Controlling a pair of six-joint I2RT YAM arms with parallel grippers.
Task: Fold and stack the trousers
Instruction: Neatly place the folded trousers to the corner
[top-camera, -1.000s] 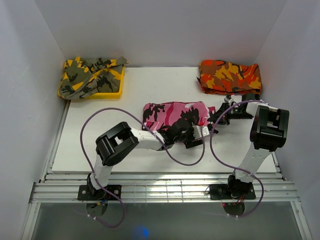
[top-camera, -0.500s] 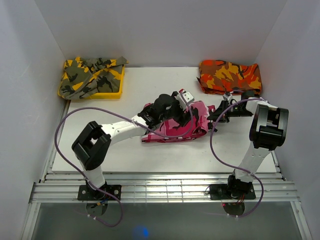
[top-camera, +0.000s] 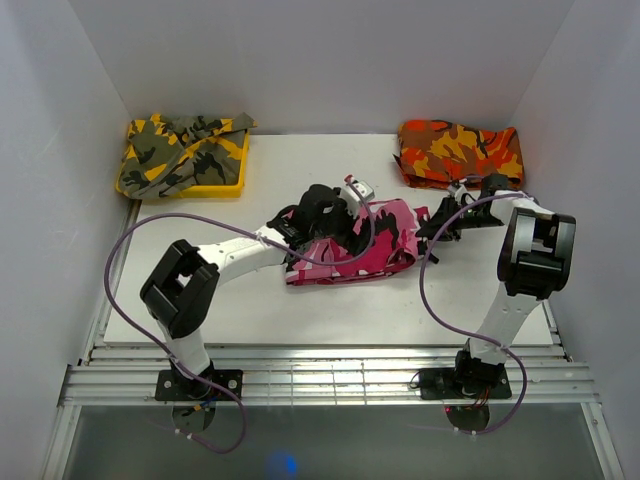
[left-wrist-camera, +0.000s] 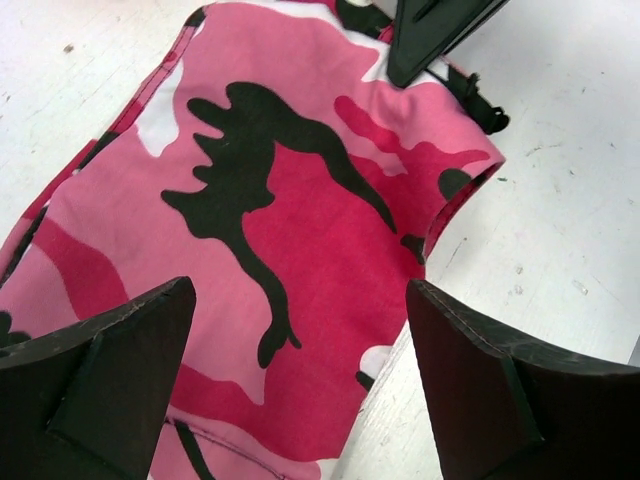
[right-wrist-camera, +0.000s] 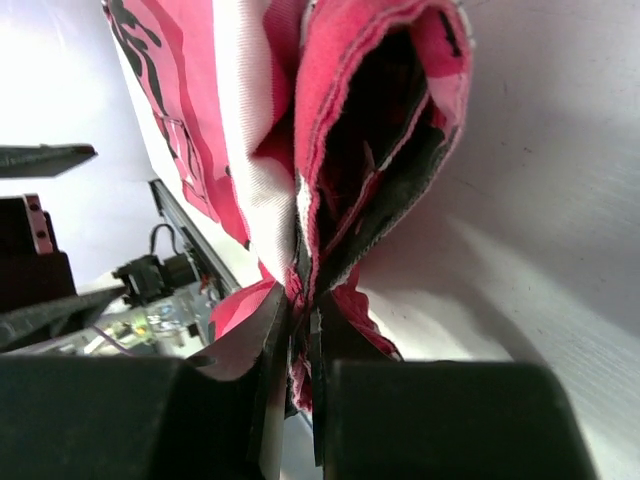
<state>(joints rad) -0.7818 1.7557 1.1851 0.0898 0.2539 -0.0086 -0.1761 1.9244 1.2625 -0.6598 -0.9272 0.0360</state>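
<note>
Since a second ago the left gripper (top-camera: 338, 218) has swung from the near edge of the trousers (top-camera: 388, 248) to hover over them, its jaws wide apart and holding nothing. The folded trousers lie mid-table (top-camera: 200, 300), their long axis running left to right. The right gripper (top-camera: 424, 230) is clamped on the cloth edge at their right end.

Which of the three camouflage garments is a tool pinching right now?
The pink trousers mid-table: the right tool pinches their edge. The orange-red garment and yellow-olive garment lie untouched.
</note>
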